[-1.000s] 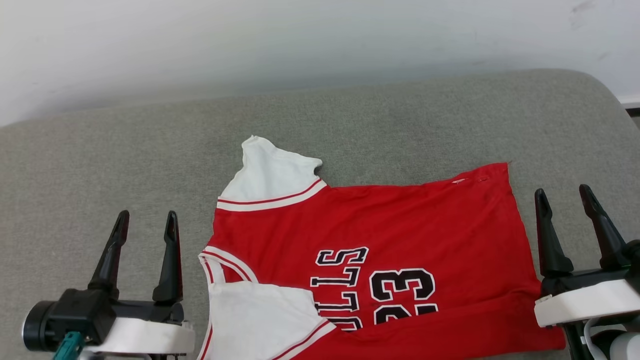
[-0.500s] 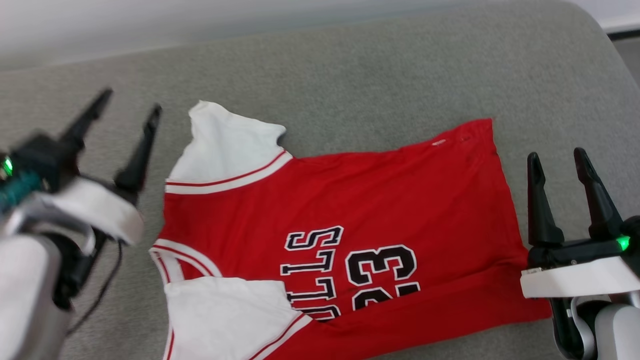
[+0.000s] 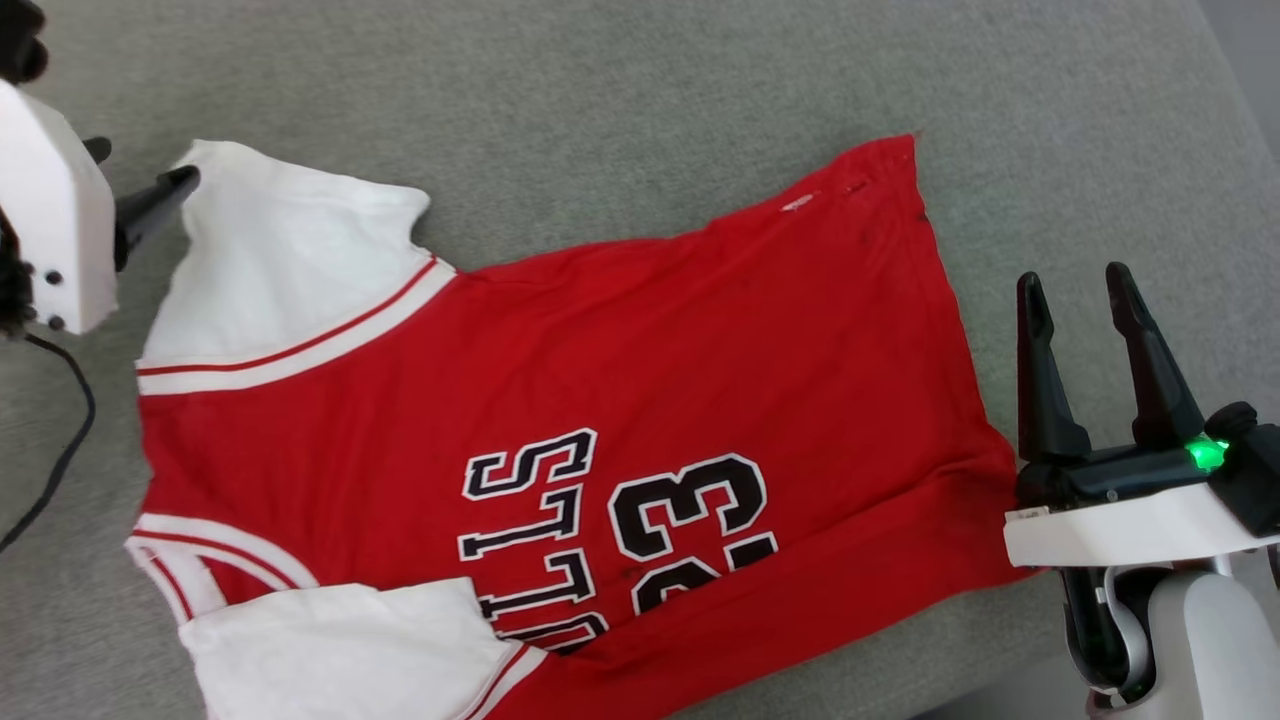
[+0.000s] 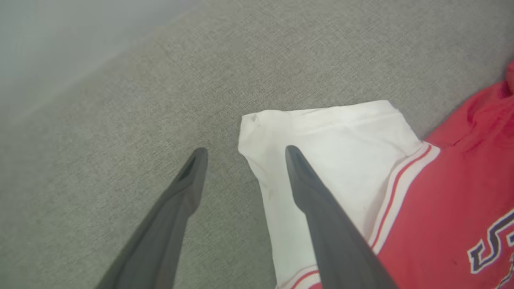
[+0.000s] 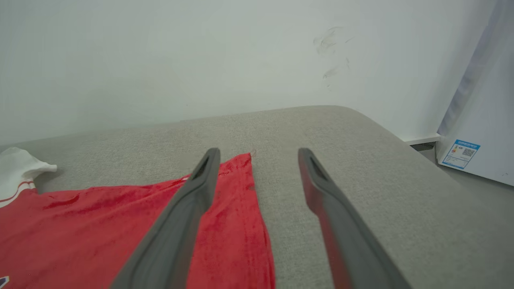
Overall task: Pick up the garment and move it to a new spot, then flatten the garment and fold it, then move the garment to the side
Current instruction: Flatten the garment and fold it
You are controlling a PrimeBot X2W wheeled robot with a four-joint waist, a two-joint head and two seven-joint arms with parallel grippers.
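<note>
- Underneath all: grey padded surface (image 3: 640, 80), backed by a white wall (image 5: 160, 60) in the right wrist view.
- Spread front-up across the middle of that surface: the garment (image 3: 600, 360), red, collar end toward the robot's left, hem toward its right, black white-outlined lettering and number lying sideways.
- Beyond the surface's right end, in the right wrist view: a white cabinet-like box (image 5: 482, 100) with a small blue label (image 5: 460, 153).
- At the hem side, just beside the red edge: right gripper (image 3: 1074, 276), fingers spread apart, gripping nothing; seen from its wrist, one finger over the hem's far corner, the other over bare grey.
- At the far sleeve: left gripper (image 4: 245, 152), fingers spread apart either side of the sleeve's edge, nothing clamped; contact with the cloth not clear.
- Far sleeve (image 3: 290, 250): white, laid out flat, red-and-white trim at the shoulder.
- Near sleeve (image 3: 340, 650): white, folded in over the chest.
- Thin black cable (image 3: 60, 460) hanging off the left arm.
</note>
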